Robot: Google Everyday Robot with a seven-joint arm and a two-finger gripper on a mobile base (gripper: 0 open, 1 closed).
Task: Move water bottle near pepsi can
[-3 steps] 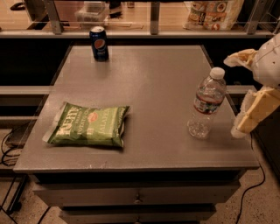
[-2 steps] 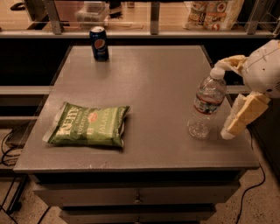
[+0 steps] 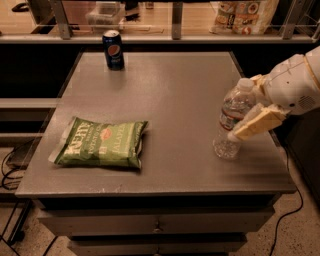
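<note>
The clear water bottle with a white cap stands upright near the right edge of the grey table. My gripper comes in from the right and is open, with one cream finger in front of the bottle and the other behind its neck. I cannot tell if the fingers touch the bottle. The dark blue pepsi can stands upright at the table's far left corner, far from the bottle.
A green chip bag lies flat on the left front part of the table. A railing and shelf with packaged goods run behind the table. Drawers are below the front edge.
My gripper has moved left from beside the bottle until its fingers straddle it. The bottle, can and chip bag have not moved.
</note>
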